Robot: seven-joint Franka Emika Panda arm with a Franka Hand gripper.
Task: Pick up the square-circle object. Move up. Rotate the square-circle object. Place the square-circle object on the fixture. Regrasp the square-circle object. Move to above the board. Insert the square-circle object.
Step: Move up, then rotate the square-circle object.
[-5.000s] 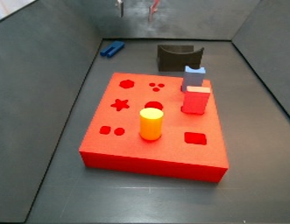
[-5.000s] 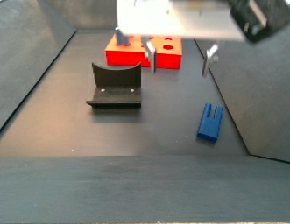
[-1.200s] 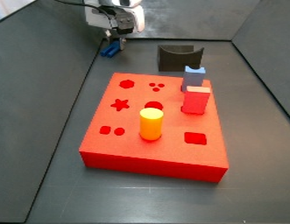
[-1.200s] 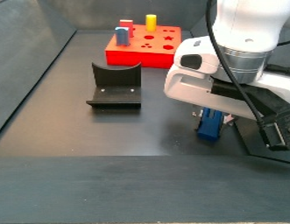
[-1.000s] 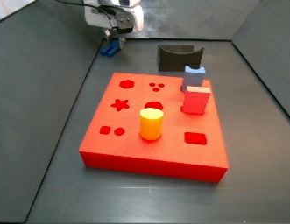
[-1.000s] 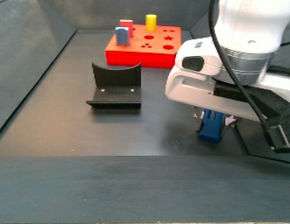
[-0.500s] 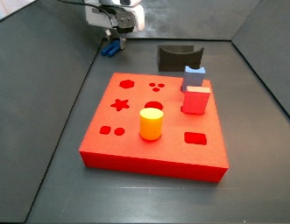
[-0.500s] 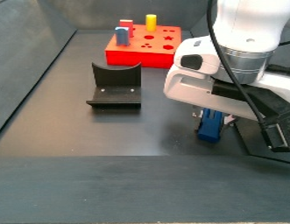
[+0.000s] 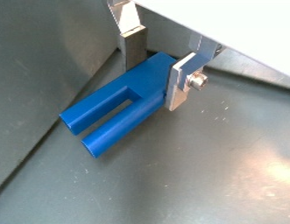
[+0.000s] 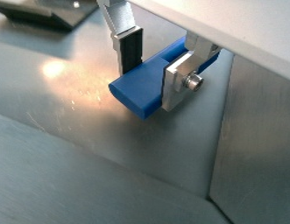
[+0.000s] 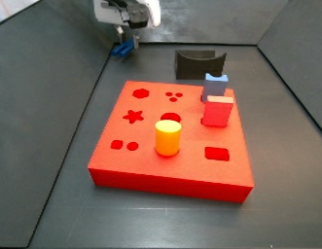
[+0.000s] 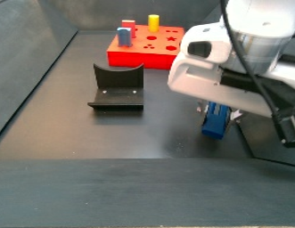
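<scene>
The square-circle object (image 9: 117, 112) is a dark-blue piece with two parallel peg legs pointing away from the jaws. My gripper (image 9: 157, 70) is shut on its flat end, with the silver fingers (image 10: 179, 80) pressed on both sides in both wrist views. In the side views the gripper (image 11: 125, 39) holds the piece (image 12: 217, 122) just above the dark floor, close to a side wall. The dark fixture (image 11: 196, 64) stands behind the red board (image 11: 190, 146), and it shows again as an L-shaped bracket (image 12: 116, 87) apart from the gripper.
A yellow cylinder (image 11: 167, 137), a red block and a light-blue block (image 11: 218, 100) stand in the board. Grey walls close in the floor on all sides. The white arm body (image 12: 250, 53) hides the floor beside the piece.
The gripper has risen a little and the blue piece has come up with it. Earlier the piece lay free on the floor with the gripper away from it.
</scene>
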